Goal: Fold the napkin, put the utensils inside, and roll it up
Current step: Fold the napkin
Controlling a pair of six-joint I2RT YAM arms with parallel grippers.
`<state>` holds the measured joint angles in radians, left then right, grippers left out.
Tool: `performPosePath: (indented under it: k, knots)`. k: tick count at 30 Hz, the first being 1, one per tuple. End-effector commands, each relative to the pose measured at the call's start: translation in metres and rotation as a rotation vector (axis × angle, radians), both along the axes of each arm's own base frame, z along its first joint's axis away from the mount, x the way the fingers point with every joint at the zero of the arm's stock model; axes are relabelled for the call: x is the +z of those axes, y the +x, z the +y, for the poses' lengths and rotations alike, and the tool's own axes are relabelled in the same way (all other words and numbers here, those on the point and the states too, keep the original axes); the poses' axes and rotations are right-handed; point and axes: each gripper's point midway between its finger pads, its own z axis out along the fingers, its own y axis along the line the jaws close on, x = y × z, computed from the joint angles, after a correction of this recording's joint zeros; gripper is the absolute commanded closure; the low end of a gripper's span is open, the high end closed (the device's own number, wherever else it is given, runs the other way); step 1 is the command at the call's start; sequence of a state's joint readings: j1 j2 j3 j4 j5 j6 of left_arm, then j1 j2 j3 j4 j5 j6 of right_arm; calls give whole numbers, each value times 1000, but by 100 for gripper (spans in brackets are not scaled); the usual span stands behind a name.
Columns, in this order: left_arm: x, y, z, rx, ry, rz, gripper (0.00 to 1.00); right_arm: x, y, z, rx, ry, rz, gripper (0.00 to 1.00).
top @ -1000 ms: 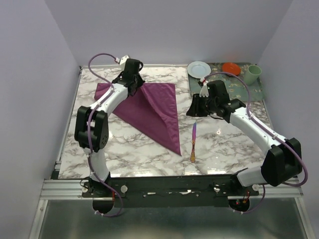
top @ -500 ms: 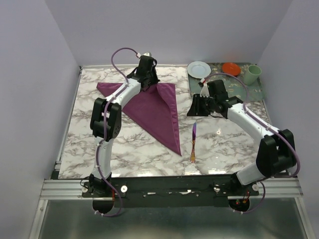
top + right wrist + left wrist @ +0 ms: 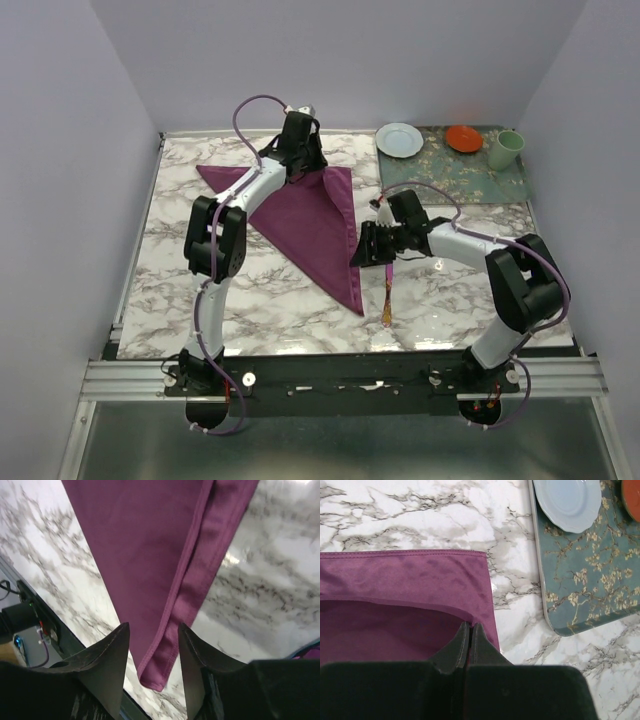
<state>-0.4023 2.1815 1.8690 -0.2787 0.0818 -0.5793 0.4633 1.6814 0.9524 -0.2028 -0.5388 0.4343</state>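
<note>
The plum-purple napkin lies folded into a triangle on the marble table, its long tip pointing at the near edge. At the napkin's back right corner my left gripper is shut, pinching the upper layer over the lower layer. My right gripper hovers open over the napkin's right edge. In the right wrist view its fingers straddle the hemmed edge and tip of the napkin without touching it. The knife lies just right of the napkin, its handle toward the near edge.
A green floral mat at the back right carries a pale blue plate, an orange bowl and a green cup. The left wrist view shows the mat and plate close by on its right.
My left gripper carried the napkin's corner back and to the right, flattening the fold. My right gripper swung left from beside the mat to over the napkin's right edge and opened wider.
</note>
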Motion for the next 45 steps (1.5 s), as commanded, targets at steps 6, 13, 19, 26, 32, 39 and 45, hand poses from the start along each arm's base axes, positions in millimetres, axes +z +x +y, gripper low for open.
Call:
performPosePath:
  k: [6, 13, 19, 26, 32, 39, 45]
  knots:
    - [-6, 1, -26, -70, -44, 15, 100, -18, -38, -3, 0, 8, 29, 49]
    - [-15, 10, -35, -78, -43, 30, 100, 18, -21, -29, -124, -34, -97, 48]
    - [-37, 16, -39, -63, -40, 85, 100, 39, -9, -48, -179, -24, -146, 47]
    - [-41, 19, -44, -73, -59, 80, 100, 37, -8, -52, -181, -23, -138, 47]
    - [-46, 21, -49, -76, -78, 90, 100, 27, -10, -53, -178, -37, -117, 46]
    - [-41, 26, -54, -79, -95, 72, 100, 24, -10, -54, -176, -42, -112, 46]
    - [-42, 28, -59, -80, -116, 79, 100, 21, -11, -54, -176, -45, -108, 46]
